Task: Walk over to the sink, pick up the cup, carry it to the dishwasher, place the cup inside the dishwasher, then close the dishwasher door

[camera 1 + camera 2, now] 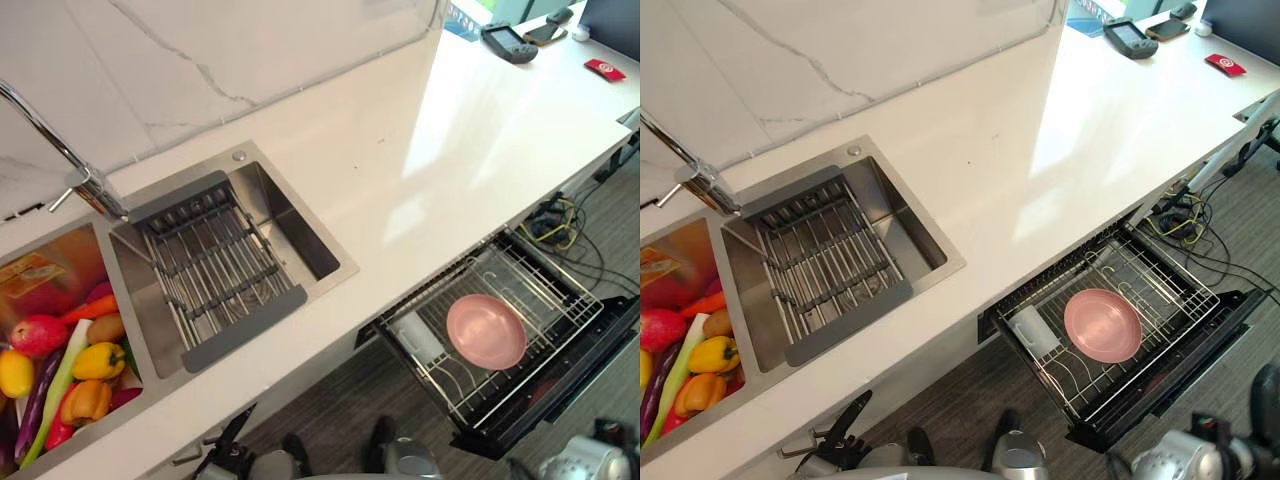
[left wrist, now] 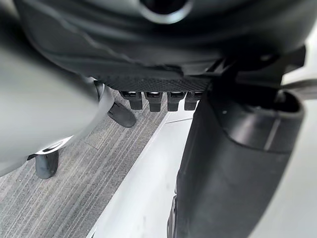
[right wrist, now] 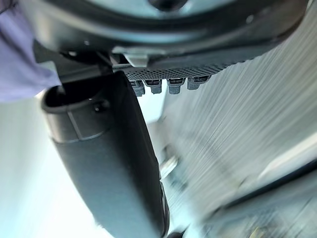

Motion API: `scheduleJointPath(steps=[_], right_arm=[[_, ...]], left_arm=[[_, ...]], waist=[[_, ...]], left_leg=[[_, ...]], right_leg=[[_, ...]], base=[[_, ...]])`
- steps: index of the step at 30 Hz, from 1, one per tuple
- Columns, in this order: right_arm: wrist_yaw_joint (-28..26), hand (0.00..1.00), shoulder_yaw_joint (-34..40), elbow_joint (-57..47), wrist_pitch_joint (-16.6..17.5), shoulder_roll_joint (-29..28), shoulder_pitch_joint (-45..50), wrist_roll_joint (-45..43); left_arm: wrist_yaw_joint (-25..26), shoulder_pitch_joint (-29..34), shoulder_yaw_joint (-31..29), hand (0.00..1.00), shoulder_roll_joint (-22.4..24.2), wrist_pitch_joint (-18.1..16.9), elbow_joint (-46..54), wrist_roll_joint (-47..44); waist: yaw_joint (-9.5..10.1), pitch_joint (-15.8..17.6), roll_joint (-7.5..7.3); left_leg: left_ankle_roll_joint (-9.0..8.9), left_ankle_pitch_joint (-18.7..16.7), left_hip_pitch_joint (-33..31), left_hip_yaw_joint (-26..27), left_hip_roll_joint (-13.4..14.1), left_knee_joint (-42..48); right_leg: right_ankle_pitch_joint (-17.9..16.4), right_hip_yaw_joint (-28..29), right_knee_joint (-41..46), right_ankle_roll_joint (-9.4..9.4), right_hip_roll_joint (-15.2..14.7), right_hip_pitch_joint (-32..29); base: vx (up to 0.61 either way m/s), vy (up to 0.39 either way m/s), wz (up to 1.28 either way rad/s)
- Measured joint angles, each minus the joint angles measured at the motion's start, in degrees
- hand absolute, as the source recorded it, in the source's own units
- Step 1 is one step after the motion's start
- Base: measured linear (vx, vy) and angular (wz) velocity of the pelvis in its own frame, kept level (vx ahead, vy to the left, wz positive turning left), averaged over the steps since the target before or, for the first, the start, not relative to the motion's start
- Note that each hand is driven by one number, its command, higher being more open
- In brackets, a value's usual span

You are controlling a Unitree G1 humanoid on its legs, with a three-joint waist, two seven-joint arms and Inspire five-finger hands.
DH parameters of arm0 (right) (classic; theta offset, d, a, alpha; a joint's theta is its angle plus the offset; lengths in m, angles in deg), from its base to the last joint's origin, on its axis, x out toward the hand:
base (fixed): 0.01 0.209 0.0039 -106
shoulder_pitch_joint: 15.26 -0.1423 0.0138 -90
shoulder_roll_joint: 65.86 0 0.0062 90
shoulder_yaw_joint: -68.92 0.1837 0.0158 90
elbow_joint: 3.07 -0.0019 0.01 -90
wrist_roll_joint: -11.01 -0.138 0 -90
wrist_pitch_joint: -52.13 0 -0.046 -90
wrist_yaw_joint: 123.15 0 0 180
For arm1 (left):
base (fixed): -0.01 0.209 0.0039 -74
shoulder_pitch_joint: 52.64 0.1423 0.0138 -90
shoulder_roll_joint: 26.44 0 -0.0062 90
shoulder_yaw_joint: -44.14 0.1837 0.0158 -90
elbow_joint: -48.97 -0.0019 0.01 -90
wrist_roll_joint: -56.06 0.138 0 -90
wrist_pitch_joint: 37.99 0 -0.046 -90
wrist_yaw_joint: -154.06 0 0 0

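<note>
A white cup (image 1: 1033, 330) lies on its side in the wire rack (image 1: 1160, 300) of the open dishwasher, just left of a pink plate (image 1: 1102, 325). The rack is pulled out below the counter's front edge, over the lowered door (image 1: 1200, 350). The steel sink (image 1: 300, 235) holds a grey drain rack (image 1: 215, 270) with no cup on it. My left hand (image 2: 233, 168) hangs low by the counter's front with relaxed fingers and holds nothing; its dark fingers (image 1: 845, 425) show at the lower edge of the right eye view. My right hand (image 3: 114, 163) is open and empty too, over the grey carpet.
A second basin (image 1: 60, 270) at the far left is full of vegetables and fruit, beside a chrome faucet (image 1: 80, 175). Small devices (image 1: 510, 42) and a red item (image 1: 605, 68) lie at the far end of the white counter (image 1: 430, 150). Cables (image 1: 560, 220) trail on the floor beyond the dishwasher.
</note>
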Motion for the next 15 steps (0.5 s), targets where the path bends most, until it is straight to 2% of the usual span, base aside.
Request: scheduleJointPath(steps=[3,5,10,13,15], right_arm=[[0.33,1.00,-5.94,3.28,-1.26,-3.26,0.06,-0.02],[-1.54,1.00,-8.82,2.86,0.76,-4.65,-0.40,-1.13],[-7.73,1.00,-14.52,2.17,1.09,-2.69,0.60,-1.68],[-12.30,1.00,-18.02,1.70,-0.42,-1.85,0.86,-1.61],[-16.79,1.00,-20.34,1.54,-2.85,-0.24,0.94,-1.67]], left_arm=[[-0.07,0.02,0.32,1.00,0.21,0.00,-0.65,0.66],[-0.40,0.70,0.54,1.00,0.29,-0.39,-0.65,1.10],[-2.07,1.28,1.21,1.00,0.18,-1.15,-0.82,2.87],[-3.71,1.67,1.52,1.00,0.16,-1.39,-0.89,4.63],[-5.09,2.27,2.15,1.00,0.12,-1.56,-0.89,6.42]], waist=[[0.24,-0.48,0.65],[0.68,-0.84,0.61],[1.06,-0.89,0.50],[1.85,-0.90,0.54],[2.65,-0.91,0.72]], left_leg=[[-0.04,1.52,-0.26,-1.64,-0.40,-1.57],[-0.36,1.87,-0.24,-2.64,-0.59,-2.28],[-0.30,2.76,-1.46,-4.21,-1.07,-3.11],[-0.32,3.53,-2.17,-5.59,-1.08,-3.12],[-0.06,4.21,-2.39,-7.22,-1.14,-3.12]], right_leg=[[0.40,-1.67,-1.31,0.24,0.04,0.44],[0.68,-2.70,-1.90,0.29,0.09,1.01],[2.25,-4.46,-4.26,0.28,0.44,1.26],[2.56,-6.02,-4.71,-0.02,0.60,1.54],[2.60,-7.60,-4.89,-0.10,0.64,2.23]], base=[[-0.05,-0.028,0.27],[-0.03,-0.016,0.23],[-0.01,-0.004,0.17],[0.01,-0.012,0.25],[0.02,-0.014,0.34]])
